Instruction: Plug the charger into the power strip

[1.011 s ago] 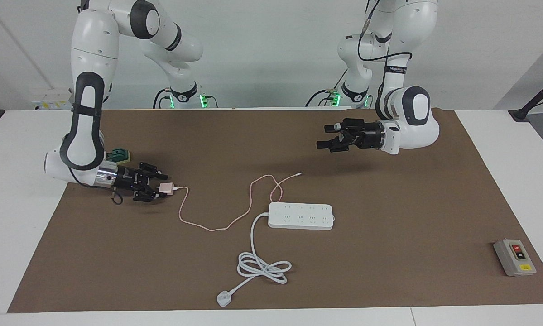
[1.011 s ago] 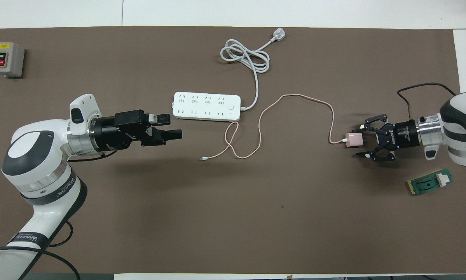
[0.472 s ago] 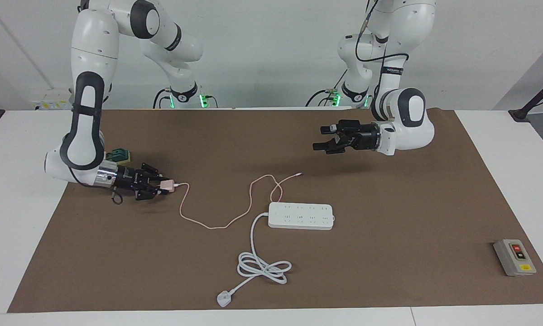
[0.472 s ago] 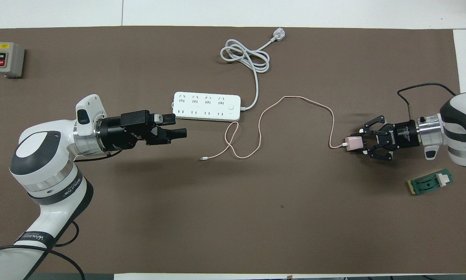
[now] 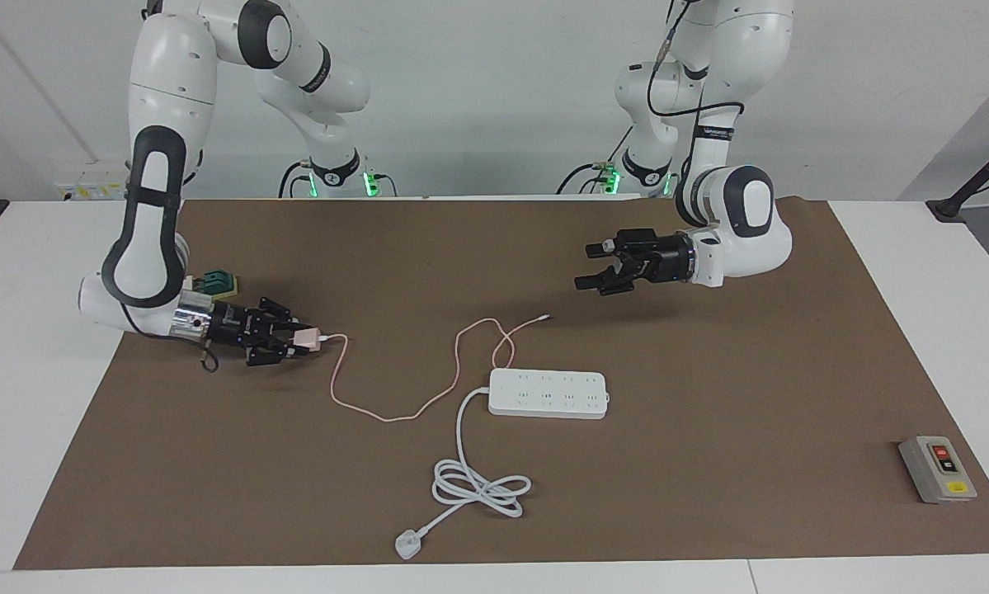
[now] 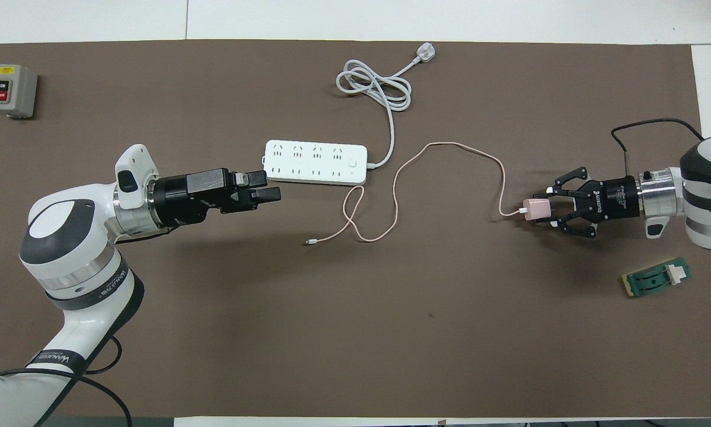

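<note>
Nearest the robots, toward the right arm's end of the table, we see a small green part (image 6: 656,279) lying flat on the brown mat (image 6: 355,332), just beside the right arm's wrist. A little farther out, the right gripper (image 5: 296,339) lies low over the mat with its fingertips closed on the charger (image 6: 536,209) (the outer links splay to the sides). The pink cube sticks out ahead of the fingertips, and its thin cable (image 6: 450,148) runs from it in loops toward the power strip (image 6: 316,161).

The left gripper (image 5: 589,266) hangs in the air with its jaws wide and nothing between them, over bare mat just beside the strip's end. Ahead of it the strip lies flat, sockets up. Farther still rest its coiled white cord (image 6: 374,88) and plug (image 6: 424,54), and toward the left arm's end a grey switch box (image 6: 11,91).
</note>
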Tool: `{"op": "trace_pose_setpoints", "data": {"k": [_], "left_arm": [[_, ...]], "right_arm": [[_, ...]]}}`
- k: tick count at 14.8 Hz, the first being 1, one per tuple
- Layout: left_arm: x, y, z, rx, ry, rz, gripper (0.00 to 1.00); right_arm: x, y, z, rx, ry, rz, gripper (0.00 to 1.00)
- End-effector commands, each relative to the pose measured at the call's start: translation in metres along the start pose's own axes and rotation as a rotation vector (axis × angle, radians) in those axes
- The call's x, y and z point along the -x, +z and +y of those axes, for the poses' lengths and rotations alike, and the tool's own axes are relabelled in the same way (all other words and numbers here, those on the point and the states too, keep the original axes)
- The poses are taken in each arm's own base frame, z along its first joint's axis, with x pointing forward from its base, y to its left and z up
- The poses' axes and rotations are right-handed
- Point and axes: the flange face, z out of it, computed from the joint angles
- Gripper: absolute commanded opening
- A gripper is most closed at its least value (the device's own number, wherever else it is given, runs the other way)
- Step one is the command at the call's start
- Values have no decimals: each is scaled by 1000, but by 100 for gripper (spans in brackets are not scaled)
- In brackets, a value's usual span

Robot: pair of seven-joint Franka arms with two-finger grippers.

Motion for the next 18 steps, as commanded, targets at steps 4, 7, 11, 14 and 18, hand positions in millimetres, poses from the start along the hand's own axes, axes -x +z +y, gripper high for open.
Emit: {"op": "trace_pose_setpoints", "data": {"k": [4,7,11,14,18], "left_arm": [[3,-1,-5,-8,44,21,100],[4,-3,-10,-20,49,33,100],[6,-3,-17,-48,71,48,100],[6,-2,-16,-44,70,43,100],[7,-2,-16,-44,66,34,100]], "right_arm": [[64,16,-33,-17,7,-62,0],[98,34,-44,-29,-10,-100,0],[166,53,-59,-41,35,-128,0],[209,86,-65,-51,44,-117,0],[258,135,-70,-94,56,-141,0]]}}
